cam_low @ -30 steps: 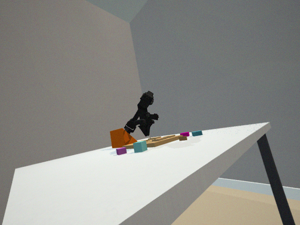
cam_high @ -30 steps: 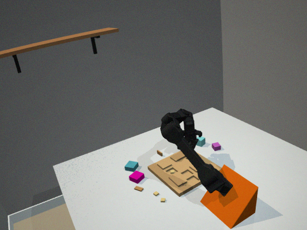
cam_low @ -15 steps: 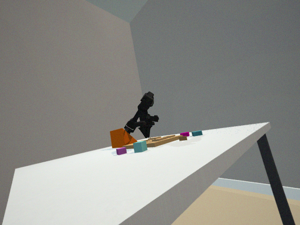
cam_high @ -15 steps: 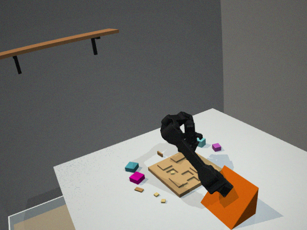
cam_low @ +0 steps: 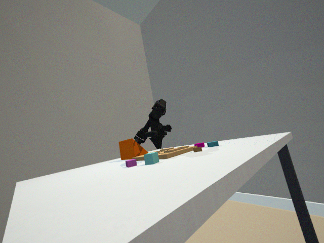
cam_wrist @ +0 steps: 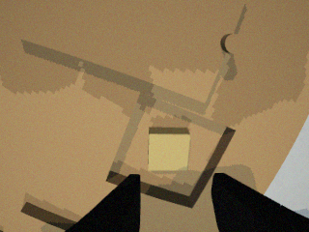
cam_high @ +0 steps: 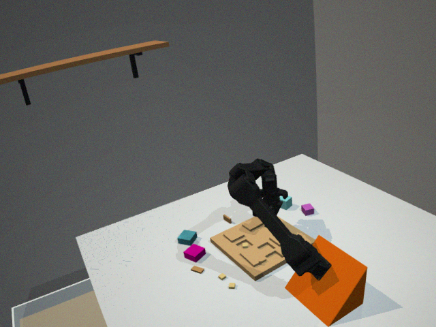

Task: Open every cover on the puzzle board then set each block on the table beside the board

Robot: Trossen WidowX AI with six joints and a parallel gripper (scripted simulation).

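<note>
Gripper (cam_wrist: 174, 184) hangs above puzzle board (cam_wrist: 65, 123), fingers part-open, holding nothing. Yellow block (cam_wrist: 169, 150) sits in uncovered well just ahead of fingertips, between their lines: likely aligned for straddle grasp. Gap looks slightly wider than block, judged deliberate for descent. Teal block (cam_high: 187, 236) and magenta block (cam_high: 194, 252) rest on worktop (cam_high: 140, 281), well apart from gripper.

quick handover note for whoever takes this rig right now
Gripper: partly open, holding nothing, poised above the board with the fingers either side of an uncovered well.
Yellow block: in that well, untouched.
On the table off the board: four small tan pieces, plus teal and magenta blocks.
Left: lower, grip and lift the yellow block, set it beside the board, check the remaining covers and wells, then move the hand away.
</note>
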